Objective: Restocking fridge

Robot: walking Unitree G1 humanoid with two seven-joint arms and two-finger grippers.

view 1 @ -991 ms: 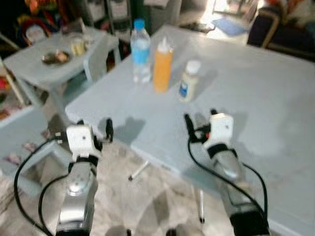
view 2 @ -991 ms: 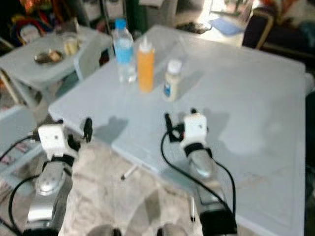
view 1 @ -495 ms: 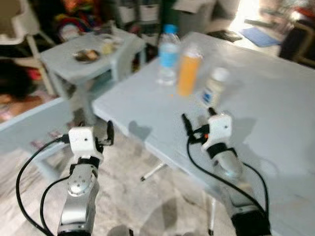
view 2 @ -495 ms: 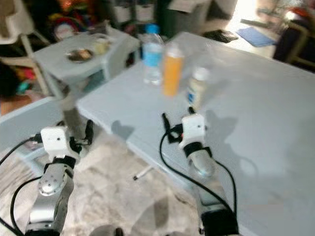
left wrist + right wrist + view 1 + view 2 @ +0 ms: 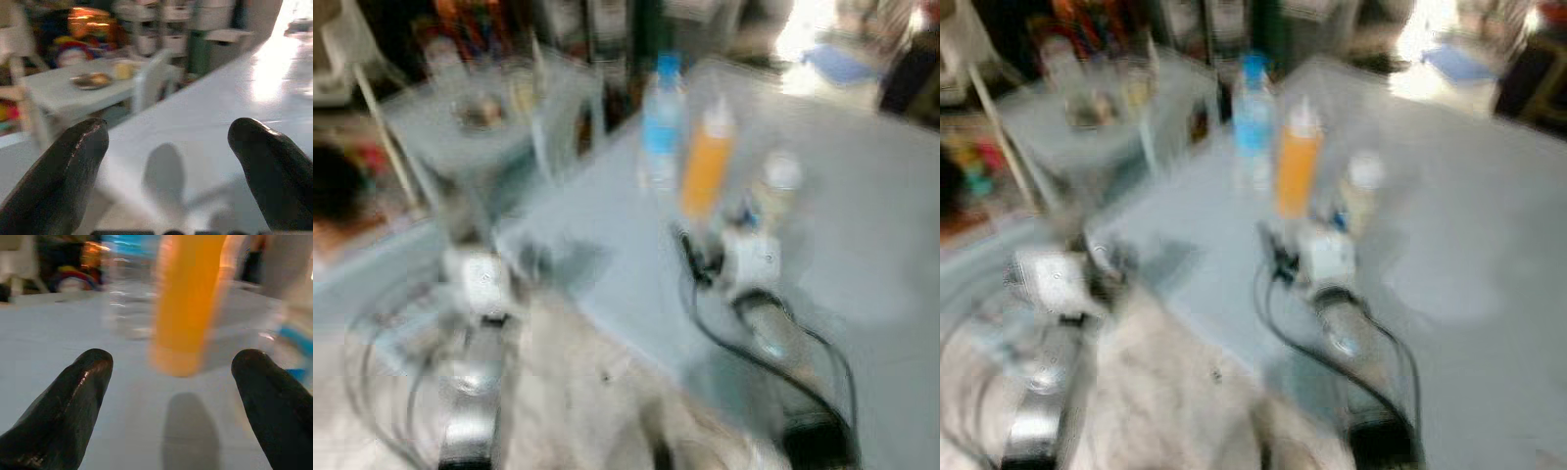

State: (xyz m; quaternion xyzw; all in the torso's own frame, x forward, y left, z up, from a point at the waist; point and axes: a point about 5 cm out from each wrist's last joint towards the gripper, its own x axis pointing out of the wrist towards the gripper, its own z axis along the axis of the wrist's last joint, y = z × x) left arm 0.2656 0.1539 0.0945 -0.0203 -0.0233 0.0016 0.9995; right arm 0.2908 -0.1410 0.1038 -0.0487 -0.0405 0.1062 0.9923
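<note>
Three bottles stand near the left edge of a pale grey table [image 5: 871, 186]: a water bottle [image 5: 659, 122] with a blue cap, an orange squeeze bottle [image 5: 707, 168] and a small white bottle [image 5: 771, 191] with a blue label. My right gripper [image 5: 713, 237] hovers over the table just short of them, open and empty. In the right wrist view the orange bottle [image 5: 188, 298] stands straight ahead between the fingers [image 5: 73, 396], a short way off. My left gripper [image 5: 509, 264] is open off the table's left edge, with the tabletop [image 5: 210, 112] ahead of it. The eye views are blurred.
A small low table [image 5: 460, 127] with a plate [image 5: 92, 80] and a cup [image 5: 122, 70] stands to the left, a white chair [image 5: 151, 81] beside it. Shelves and colourful clutter lie behind. Beige floor [image 5: 578, 392] is below the table edge.
The whole picture has shifted and blurred, so the camera is moving. The bottles now sit closer to my right gripper. Both grippers stay open.
</note>
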